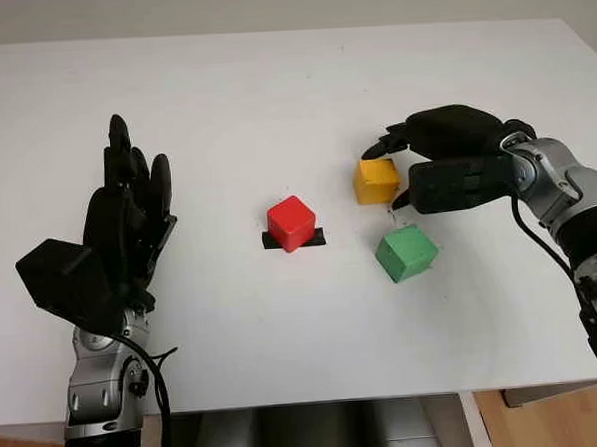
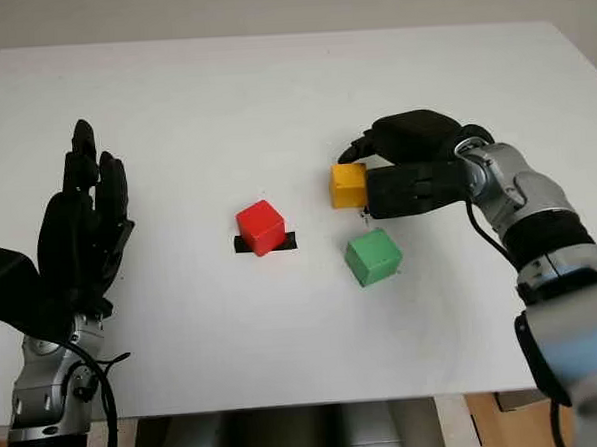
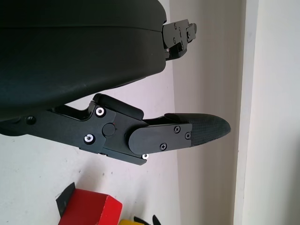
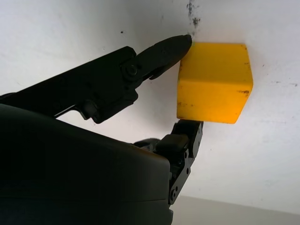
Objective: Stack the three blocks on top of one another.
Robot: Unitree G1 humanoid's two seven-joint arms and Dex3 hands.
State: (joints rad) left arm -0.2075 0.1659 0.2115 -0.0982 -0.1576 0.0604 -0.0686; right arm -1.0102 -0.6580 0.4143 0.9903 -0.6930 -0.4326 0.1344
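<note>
- Right hand (image 1: 391, 169), head views: fingers closed around the yellow block (image 1: 375, 180) on the white table (image 1: 271, 85). The green block (image 1: 406, 254) sits just beside it, nearer the robot; the red block (image 1: 291, 223) rests on a black patch (image 1: 317, 237), mid-table.
- Left hand (image 1: 128, 217), head views: open, raised at the table's left.
- Right wrist view: fingertips (image 4: 176, 44) touch two sides of the yellow block, apparently gripping.

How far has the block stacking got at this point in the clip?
Nothing is stacked yet: the red block, yellow block and green block all sit apart on the table. In hand: the right robot hand is at the yellow block, fingers closing around it; a firm grip is not certain. The left robot hand is open, raised over the table's left side. All stacking remains.
</note>
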